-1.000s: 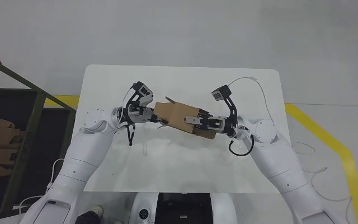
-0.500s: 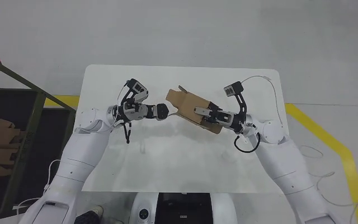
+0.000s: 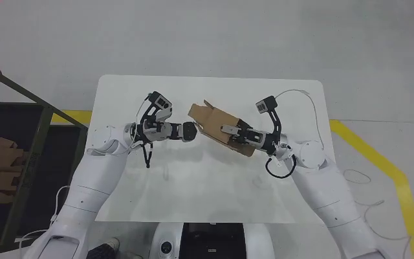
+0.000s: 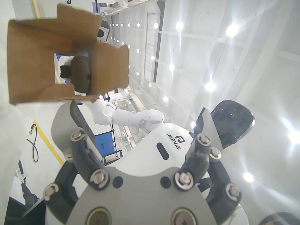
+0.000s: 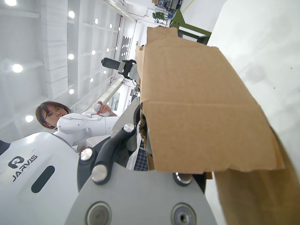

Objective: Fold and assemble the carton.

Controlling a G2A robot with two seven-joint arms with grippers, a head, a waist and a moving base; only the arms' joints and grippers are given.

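Left wrist view: left gripper [image 4: 138, 108], fingers spread wide, empty; just beyond, carton [image 4: 35, 59], end flaps [image 4: 110, 69] loose, held over the table [image 3: 194, 188] by right gripper [image 3: 233, 133] clamped on its wall; step likely flap folding; next calls for left fingers pushing one flap inward.

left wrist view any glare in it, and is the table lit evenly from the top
Left wrist view: ceiling lamps flare into starbursts beyond the left gripper; the carton shows none. Top view: the table is evenly lit, no glare.
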